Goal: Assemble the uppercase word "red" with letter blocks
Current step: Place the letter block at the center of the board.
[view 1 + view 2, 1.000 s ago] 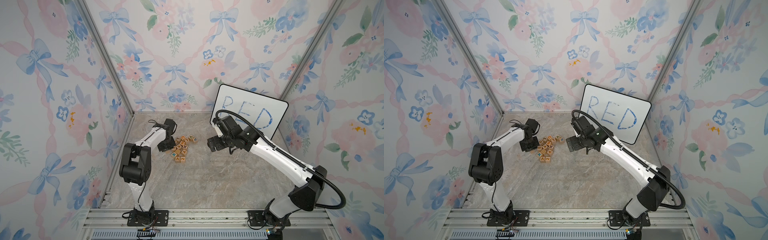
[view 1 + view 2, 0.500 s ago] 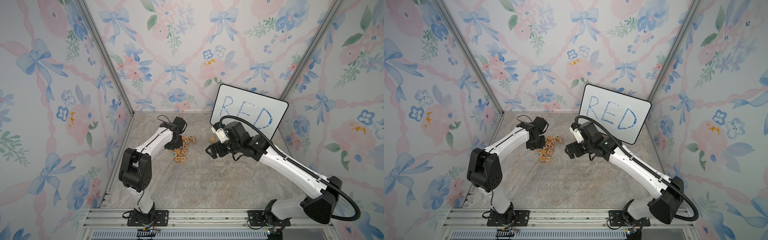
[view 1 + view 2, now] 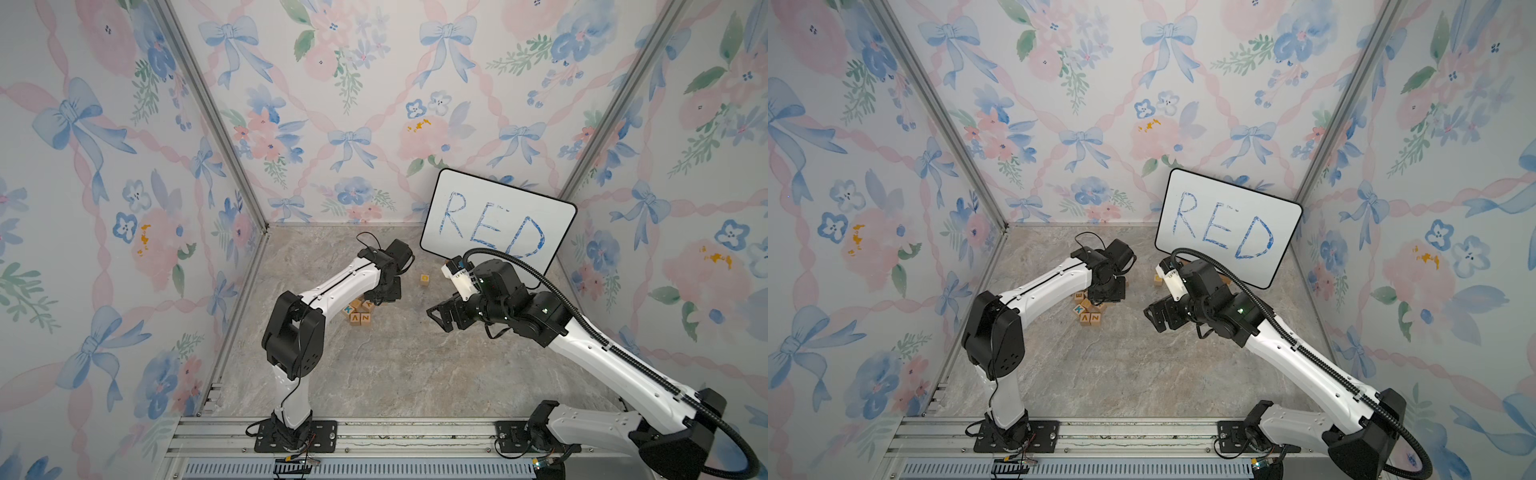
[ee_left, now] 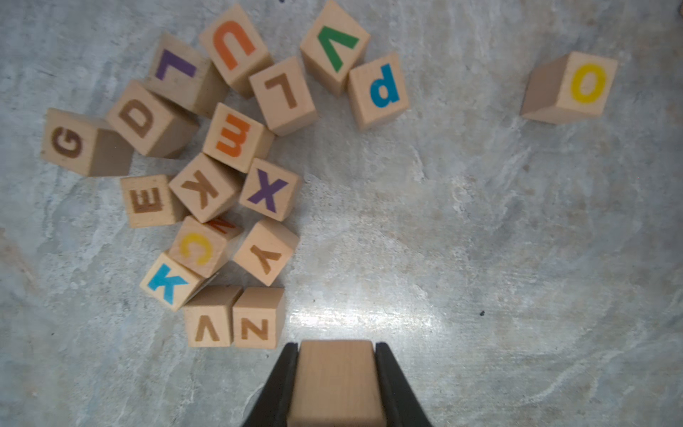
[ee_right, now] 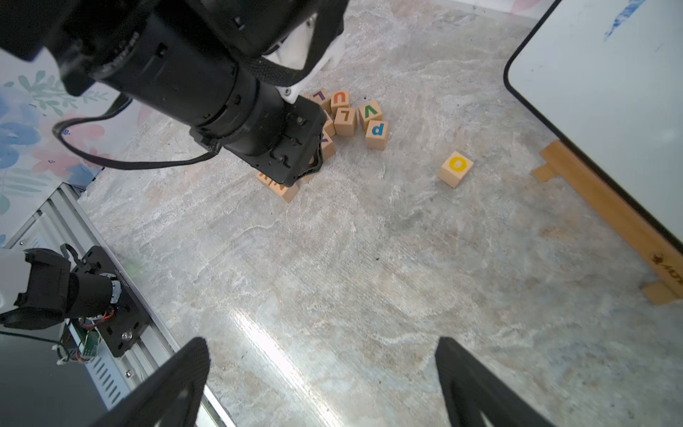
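The letter blocks (image 4: 221, 166) lie in a loose pile on the marble floor, seen in both top views (image 3: 357, 309) (image 3: 1088, 309) and in the right wrist view (image 5: 347, 118). A brown E block (image 4: 236, 136) and a brown D block (image 4: 142, 118) sit in it. My left gripper (image 4: 336, 347) is shut on one wooden block (image 4: 336, 380) whose visible face is plain. It hangs just right of the pile (image 3: 382, 293) (image 3: 1106, 293). My right gripper (image 5: 321, 351) is open and empty, further right above bare floor (image 3: 440, 318) (image 3: 1154, 318).
A lone block with a yellow O (image 4: 576, 87) (image 3: 424, 278) (image 5: 456, 168) stands apart, between the pile and the white board (image 3: 498, 220) (image 3: 1225, 224) with "RED" written in blue. The board leans at the back right on a wooden stand (image 5: 606, 218).
My left gripper has moved right from the pile's left side to its right edge, shut the whole time. My right arm has pulled back toward the front, staying open.
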{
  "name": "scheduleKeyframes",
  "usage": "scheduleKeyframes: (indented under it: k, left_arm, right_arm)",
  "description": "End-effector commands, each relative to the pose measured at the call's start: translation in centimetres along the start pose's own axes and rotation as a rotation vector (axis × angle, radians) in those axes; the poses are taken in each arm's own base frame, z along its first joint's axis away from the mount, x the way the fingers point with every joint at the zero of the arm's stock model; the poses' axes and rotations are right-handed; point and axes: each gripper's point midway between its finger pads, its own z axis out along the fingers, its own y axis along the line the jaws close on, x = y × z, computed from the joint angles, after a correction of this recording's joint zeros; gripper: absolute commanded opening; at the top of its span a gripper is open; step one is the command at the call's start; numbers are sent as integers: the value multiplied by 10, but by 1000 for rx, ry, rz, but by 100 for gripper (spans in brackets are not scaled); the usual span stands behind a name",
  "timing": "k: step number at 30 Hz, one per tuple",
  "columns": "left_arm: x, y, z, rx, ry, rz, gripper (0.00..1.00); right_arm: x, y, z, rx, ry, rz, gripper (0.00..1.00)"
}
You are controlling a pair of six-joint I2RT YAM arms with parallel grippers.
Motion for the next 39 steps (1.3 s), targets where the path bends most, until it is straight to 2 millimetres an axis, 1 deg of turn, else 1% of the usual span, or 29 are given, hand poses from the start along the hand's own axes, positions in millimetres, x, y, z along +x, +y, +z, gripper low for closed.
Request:
scheduleKeyframes:
  k: [1,5,9,16,17,19,20,24,27,31,36,39]
  left_arm:
    - [11,-15,11,-15,39,8,22]
    - [21,-36,26,-26,58,55,22]
    - [27,-54,37,-19,60,82,22]
    - [41,-76,56,13,66,110,22]
    - [42,-80,57,24,65,110,22]
    - [46,-86,59,41,70,107,22]
    - [49,-89,60,52,76,99,22]
    - [58,-99,63,93,84,86,22]
    - [65,-104,65,99,83,89,22]
    - [74,-106,72,113,99,71,22]
    - [81,-106,77,123,112,58,22]
    - [83,-106,79,120,115,59,23]
  right_arm:
    - [15,-11,-4,36,-6,26,97]
    - [35,-17,-7,46,1,50,97]
    - [52,-22,-8,52,-5,70,97]
    - [83,-31,-6,71,9,97,97]
    - [85,-32,-5,78,0,100,97]
    - [82,-30,-6,64,-20,98,97]
    - [82,-31,-5,71,-23,104,97]
    - [90,-34,1,81,-6,130,97]
    - [96,-37,6,95,9,172,97]
    - [104,-39,10,108,15,187,97]
    - [121,-53,15,183,51,184,97]
    - [123,-52,17,184,49,190,97]
